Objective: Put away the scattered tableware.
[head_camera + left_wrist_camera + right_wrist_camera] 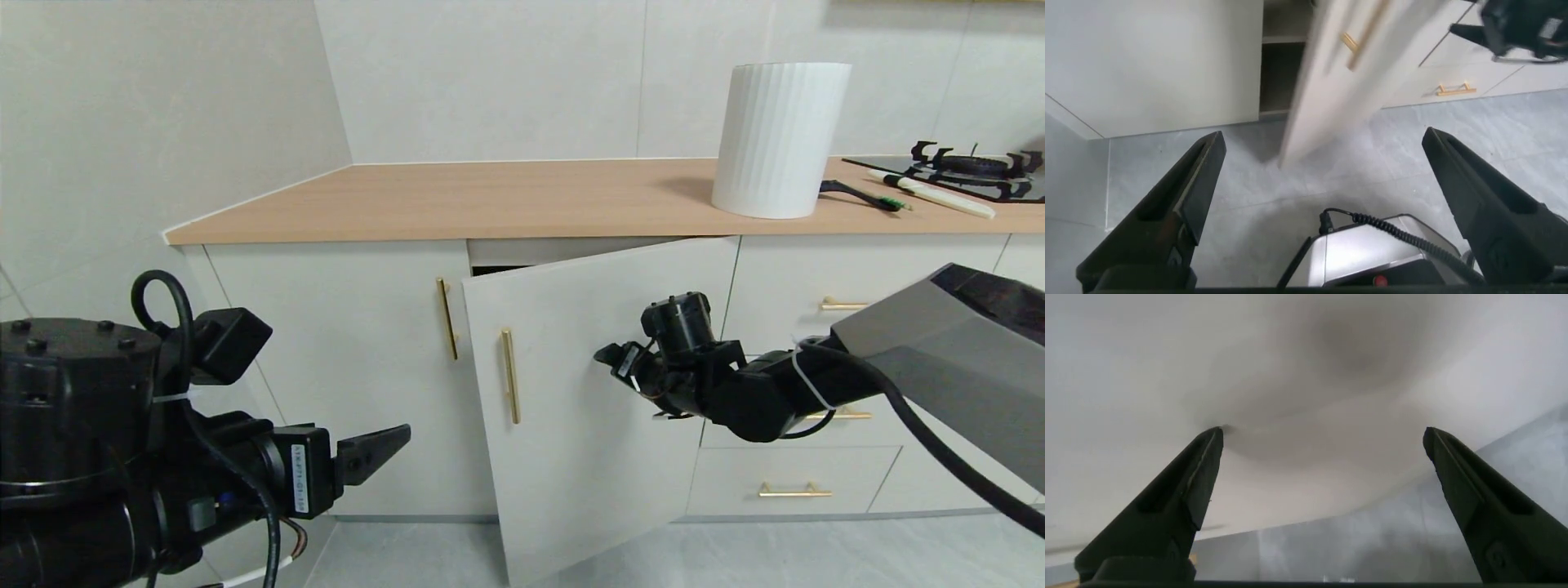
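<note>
On the wooden counter [490,196], at the right, lie a black utensil with green marks [865,196] and a long white utensil [931,193], beside a tall white ribbed holder [775,139]. Below it a white cabinet door [588,392] with a gold handle [510,376] stands partly swung out. My right gripper [616,359] is open, right up against the door's front face [1306,376], with nothing between its fingers [1176,498]. My left gripper [380,453] hangs low at the left, open and empty [1323,139], above the floor.
A gas burner [976,167] sits at the counter's far right. Drawers with gold pulls [796,490] are to the right of the open door. Behind the door a dark cabinet interior with a shelf [1282,57] shows. Grey tiled floor [1249,188] lies below.
</note>
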{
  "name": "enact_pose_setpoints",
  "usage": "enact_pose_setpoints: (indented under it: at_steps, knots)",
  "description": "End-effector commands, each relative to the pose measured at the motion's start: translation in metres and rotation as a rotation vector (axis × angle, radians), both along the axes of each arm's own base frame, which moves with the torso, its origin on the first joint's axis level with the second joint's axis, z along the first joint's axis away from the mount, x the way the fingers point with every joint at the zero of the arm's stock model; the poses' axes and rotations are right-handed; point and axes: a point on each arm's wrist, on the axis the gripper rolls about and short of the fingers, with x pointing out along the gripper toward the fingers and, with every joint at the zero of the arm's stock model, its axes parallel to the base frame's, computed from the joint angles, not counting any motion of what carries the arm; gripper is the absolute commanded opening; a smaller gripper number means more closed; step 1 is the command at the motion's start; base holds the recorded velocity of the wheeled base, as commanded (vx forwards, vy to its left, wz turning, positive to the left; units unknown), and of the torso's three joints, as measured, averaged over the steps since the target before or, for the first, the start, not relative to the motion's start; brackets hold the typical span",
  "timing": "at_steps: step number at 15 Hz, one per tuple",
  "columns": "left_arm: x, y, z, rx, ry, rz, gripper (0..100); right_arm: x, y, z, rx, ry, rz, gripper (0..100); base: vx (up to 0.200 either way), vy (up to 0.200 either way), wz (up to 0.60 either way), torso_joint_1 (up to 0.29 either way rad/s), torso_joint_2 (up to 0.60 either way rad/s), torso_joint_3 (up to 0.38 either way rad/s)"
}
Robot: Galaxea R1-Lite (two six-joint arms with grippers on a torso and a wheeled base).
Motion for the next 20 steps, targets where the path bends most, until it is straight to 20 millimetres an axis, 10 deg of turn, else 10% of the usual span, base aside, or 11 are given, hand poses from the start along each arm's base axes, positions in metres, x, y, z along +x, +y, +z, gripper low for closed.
enact_pose_setpoints:
  at_steps: [1,20]
  knots:
    - [0.0,0.0,0.0,0.0,0.001,0.0,100,0.012,0.0,-0.017,-0.018,0.012,-0.032,100,0.0,0.0,0.0,0.0,0.0,0.0]
    - [0.0,0.0,-0.001,0.001,0.002,0.0,100,0.064,-0.036,-0.044,-0.035,-0.011,-0.253,100,0.0,0.0,0.0,0.0,0.0,0.0]
